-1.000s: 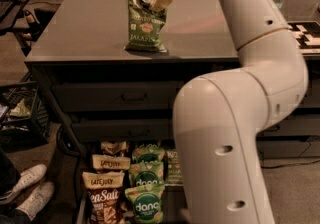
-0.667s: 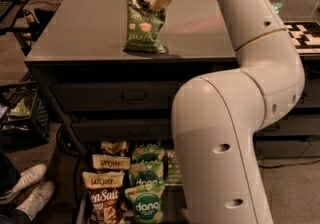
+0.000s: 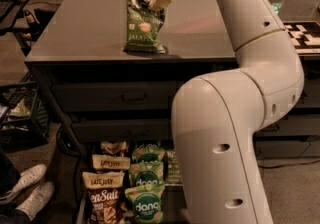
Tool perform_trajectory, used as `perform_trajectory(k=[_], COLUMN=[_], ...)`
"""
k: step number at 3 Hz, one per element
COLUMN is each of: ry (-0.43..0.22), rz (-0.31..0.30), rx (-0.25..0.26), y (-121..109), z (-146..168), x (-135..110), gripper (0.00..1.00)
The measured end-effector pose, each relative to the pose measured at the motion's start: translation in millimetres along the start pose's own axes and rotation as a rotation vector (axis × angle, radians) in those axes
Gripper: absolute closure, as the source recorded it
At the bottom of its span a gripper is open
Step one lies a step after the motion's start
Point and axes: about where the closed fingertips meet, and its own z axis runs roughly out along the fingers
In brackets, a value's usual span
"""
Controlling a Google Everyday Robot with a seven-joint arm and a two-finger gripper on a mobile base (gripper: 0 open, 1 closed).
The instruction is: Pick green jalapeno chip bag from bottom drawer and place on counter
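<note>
The gripper (image 3: 159,1) releases the top edge of the green jalapeno bag (image 3: 144,25), its fingers opening at the crinkled foil. The bag stands upright, its bottom resting on the grey counter (image 3: 75,28) near the front edge. Below, the open drawer (image 3: 81,212) holds brown bags (image 3: 105,199) and other green bags (image 3: 145,203).

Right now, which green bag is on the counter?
The green jalapeno chip bag, upright on the counter with the hand at its top; the green dang bags lie in the bottom drawer.

Cream gripper fingers (image 3: 160,1) atop green jalapeno chip bag (image 3: 145,30); glossy grey counter (image 3: 80,28).
</note>
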Motion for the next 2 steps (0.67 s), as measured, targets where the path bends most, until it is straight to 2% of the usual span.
perform_trajectory(k=[1,2], ry=[0.0,0.0], rz=[0.0,0.0], rx=[0.0,0.0], y=[0.0,0.0], z=[0.0,0.1], x=[0.0,0.0], gripper=[0.17,0.0])
